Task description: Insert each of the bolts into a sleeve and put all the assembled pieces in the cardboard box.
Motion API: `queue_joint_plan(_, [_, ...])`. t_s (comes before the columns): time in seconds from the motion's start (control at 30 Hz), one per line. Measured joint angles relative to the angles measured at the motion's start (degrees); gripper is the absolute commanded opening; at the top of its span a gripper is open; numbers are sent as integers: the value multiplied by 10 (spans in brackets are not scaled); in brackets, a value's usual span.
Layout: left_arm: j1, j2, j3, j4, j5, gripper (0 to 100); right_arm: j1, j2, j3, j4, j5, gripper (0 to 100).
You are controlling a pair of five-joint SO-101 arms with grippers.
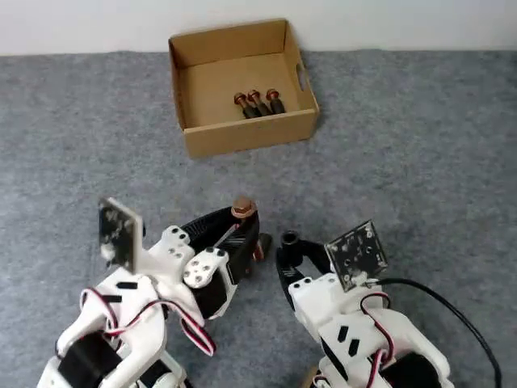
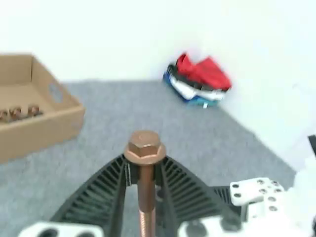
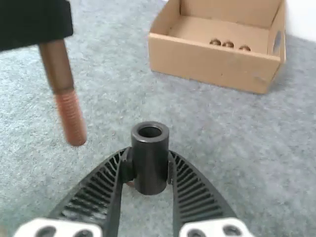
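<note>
Two grippers, each clamped on one half of what seems a loose pair.

Left gripper (image 2: 144, 170): the jaws are closed narrowly on a bolt (image 2: 144, 163) just under its hexagonal head. This grip leaves the threaded shank free past the fingers for insertion.

Right gripper (image 3: 149, 165): the jaws are closed on the waist of a sleeve (image 3: 149, 148). Its open bore faces away from the fingers, ready to receive the shank.

Both parts are held on the arms' side of the box (image 1: 242, 136), well apart from its front wall, over the grey mat (image 1: 420, 162). The bolt is the nearer to the box. The sleeve is just beside the bolt and slightly farther from the box.

In the right wrist view the thread tip lies beside the sleeve's mouth, not over it, and the two parts do not touch. The shank is therefore judged not yet aligned with the bore. The step in hand is probably mating bolt to sleeve.

Inside the box, three assembled pieces (image 1: 258, 103) lie side by side near the front wall, toward the side with the handle slot. Their heads point to the back wall. This suggests the task is well under way, with more than one piece to be joined and dropped in.
</note>
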Motion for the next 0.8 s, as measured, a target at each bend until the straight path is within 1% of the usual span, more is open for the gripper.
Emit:
queue_joint_plan(0.1, [-15,-37,32,-47,-1,5,-3,1,0,0,25,8])
queue_joint_plan(0.2, [-37,-62,60,-94,-1,5,-22,-4,0,0,47,8])
queue_joint_plan(0.33, [-44,-78,68,-131,2,5,-51,-4,0,0,55,8])
queue_joint_plan(0.53, [-44,-78,68,-142,47,5,-60,-4,0,-52,58,8])
queue_joint_plan(0.67, [-44,-78,69,-142,52,5,-62,-4,0,-65,71,8])
queue_joint_plan(0.8, [-44,-81,95,-142,54,5,-62,-4,0,-67,89,8])
